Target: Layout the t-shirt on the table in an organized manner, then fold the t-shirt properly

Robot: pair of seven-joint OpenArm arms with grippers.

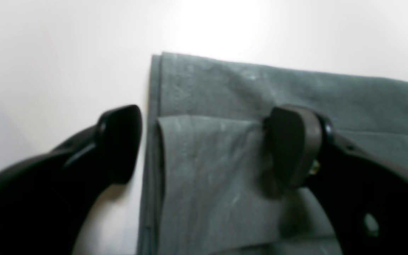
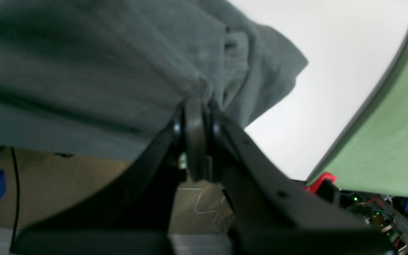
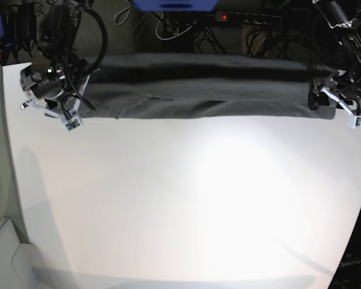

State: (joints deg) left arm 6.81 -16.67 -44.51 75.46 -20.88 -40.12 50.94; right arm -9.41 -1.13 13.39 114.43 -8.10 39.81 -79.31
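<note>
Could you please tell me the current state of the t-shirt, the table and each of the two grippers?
t-shirt: folded into a long band along the far side of the table, one end pinched and lifted.
table: white, carrying the shirt at its far side.
left gripper: open, fingers astride the shirt's folded corner.
right gripper: shut on the t-shirt, bunching the cloth.
</note>
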